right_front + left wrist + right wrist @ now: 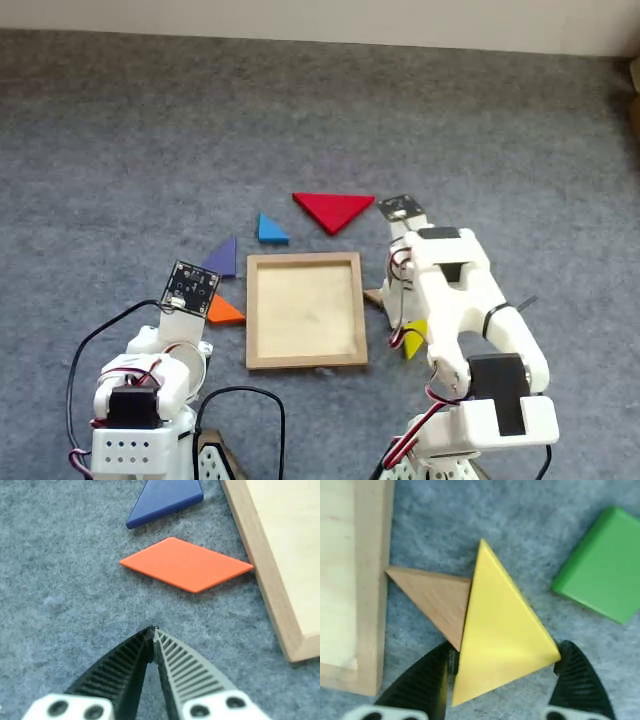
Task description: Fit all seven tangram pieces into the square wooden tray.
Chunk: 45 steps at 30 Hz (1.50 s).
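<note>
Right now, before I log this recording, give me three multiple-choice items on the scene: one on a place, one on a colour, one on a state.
1. Where does the flat orange parallelogram piece lie relative to the square wooden tray?
A. inside it
B. on the grey carpet, its tip at the tray's outer wall
C. leaning upright on its rim

2. What colour is the flat triangular piece between the right claw's fingers?
A. yellow
B. red
C. purple

3. How is the left claw?
A. open around the orange piece
B. shut, holding nothing
C. shut on a blue piece

Answers:
1 B, as the left wrist view shows it flat on the carpet outside the tray.
2 A, as the right wrist view shows a yellow piece spanning the fingers.
3 B, as its fingers meet with nothing between them.
</note>
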Each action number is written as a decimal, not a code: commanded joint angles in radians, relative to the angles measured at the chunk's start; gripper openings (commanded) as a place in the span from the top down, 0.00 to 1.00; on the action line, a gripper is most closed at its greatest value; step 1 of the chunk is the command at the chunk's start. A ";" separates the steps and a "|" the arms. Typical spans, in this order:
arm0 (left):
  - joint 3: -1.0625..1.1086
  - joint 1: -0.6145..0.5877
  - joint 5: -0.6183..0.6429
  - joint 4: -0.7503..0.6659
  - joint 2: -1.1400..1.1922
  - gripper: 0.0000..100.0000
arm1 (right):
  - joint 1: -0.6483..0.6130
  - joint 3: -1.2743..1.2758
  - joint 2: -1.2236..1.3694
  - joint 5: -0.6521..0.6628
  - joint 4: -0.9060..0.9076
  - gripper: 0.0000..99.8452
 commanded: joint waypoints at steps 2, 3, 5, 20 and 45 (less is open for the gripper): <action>0.019 0.018 0.008 0.005 -0.019 0.99 | -0.030 -0.051 -0.002 0.009 -0.024 0.85; 0.019 0.018 0.008 0.005 -0.019 0.99 | -0.030 -0.053 -0.004 0.009 -0.022 0.85; 0.019 0.018 0.008 0.005 -0.019 0.99 | -0.030 -0.050 -0.024 0.008 -0.022 0.85; 0.019 0.018 0.008 0.005 -0.019 0.99 | -0.097 -0.042 -0.325 -0.006 0.150 0.85; 0.019 0.018 0.008 0.005 -0.019 0.99 | -0.420 -0.200 -0.384 -0.325 0.245 0.85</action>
